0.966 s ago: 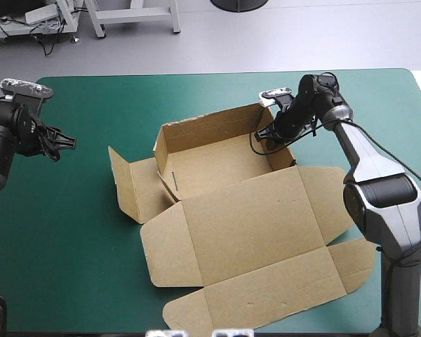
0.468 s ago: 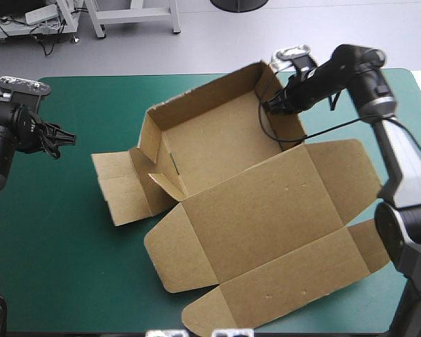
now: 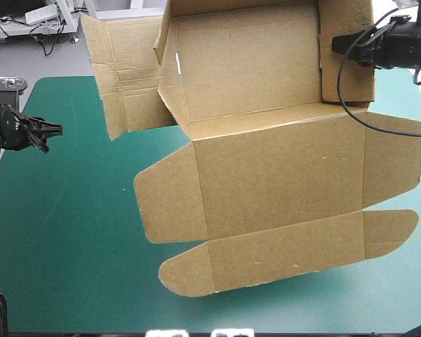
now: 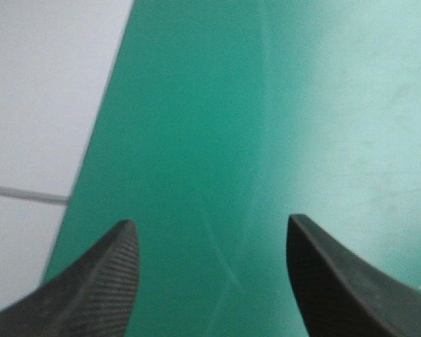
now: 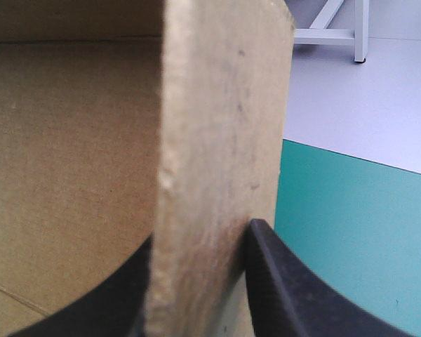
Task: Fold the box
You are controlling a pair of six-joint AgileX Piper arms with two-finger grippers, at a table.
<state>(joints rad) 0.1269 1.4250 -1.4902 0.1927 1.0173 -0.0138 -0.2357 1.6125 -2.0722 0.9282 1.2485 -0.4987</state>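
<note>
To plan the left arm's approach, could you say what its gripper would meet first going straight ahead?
Most likely only the bare teal-green table cover; nothing else shows ahead of the left gripper, jaws open.

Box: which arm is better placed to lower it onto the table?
Right, most likely: the right gripper is shut on a side wall of the box, holding it raised. The left gripper stands open over bare teal-green cover, apart from the box.

Matt brown cardboard box [image 3: 266, 182], smooth teal-green counter cover [image 3: 70, 232], ribbed black fingers [image 4: 98, 295].
The board looks dull, papery and faintly rough, its cut edge fibrous; the cover carries a soft sheen; the fingers' faces are finely grooved and matt.
</note>
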